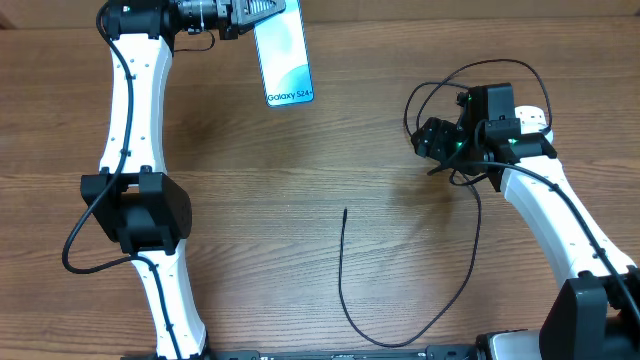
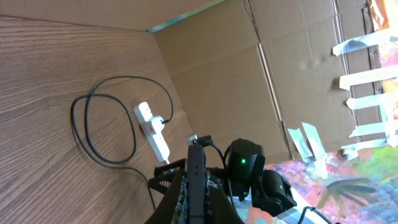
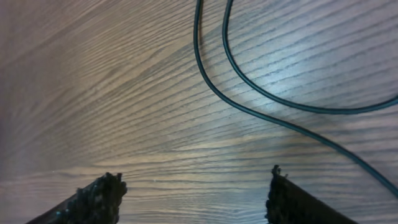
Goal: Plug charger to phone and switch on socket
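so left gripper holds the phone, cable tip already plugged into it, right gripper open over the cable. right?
No, the cable tip isn't plugged in: it lies loose on the table, well apart from the phone, as the overhead view shows. The rest stands: the left gripper holds the phone, the right gripper is open over the cable.

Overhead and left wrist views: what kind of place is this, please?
Probably a makeshift robot test bench, not a home. A wood-grain table carries a white left arm and right arm, and a cardboard wall patched with white tape strips stands along its edge.
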Motion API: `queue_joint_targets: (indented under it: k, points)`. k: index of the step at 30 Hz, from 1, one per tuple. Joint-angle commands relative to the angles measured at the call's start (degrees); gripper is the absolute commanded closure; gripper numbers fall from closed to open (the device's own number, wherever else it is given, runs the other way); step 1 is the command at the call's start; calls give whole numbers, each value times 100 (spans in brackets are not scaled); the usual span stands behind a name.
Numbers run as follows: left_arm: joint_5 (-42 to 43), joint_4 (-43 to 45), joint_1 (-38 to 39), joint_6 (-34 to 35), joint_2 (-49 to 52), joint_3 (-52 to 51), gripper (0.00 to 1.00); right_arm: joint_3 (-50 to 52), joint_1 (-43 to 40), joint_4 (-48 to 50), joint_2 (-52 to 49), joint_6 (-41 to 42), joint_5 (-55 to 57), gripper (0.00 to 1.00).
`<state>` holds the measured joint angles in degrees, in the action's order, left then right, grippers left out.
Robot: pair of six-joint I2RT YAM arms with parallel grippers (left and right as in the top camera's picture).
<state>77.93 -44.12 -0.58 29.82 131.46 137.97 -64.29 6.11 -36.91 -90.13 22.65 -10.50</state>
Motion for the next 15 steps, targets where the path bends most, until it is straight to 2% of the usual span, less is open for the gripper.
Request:
queue_joint_targets:
  k: [1,5,9,15]
  points:
    - [118,15,-13,-20,-142,4,96,-125,31,28,59,-2,-13,15]
    - [127,15,-13,-20,-142,4,96,-125,31,26,59,0,-409,0]
    - [162,20,-13,-22,-142,4,96,-92,44,28,57,-11,-979,0]
    - [166,24,-13,-26,-142,4,96,-94,531,-142,57,-42,-352,0]
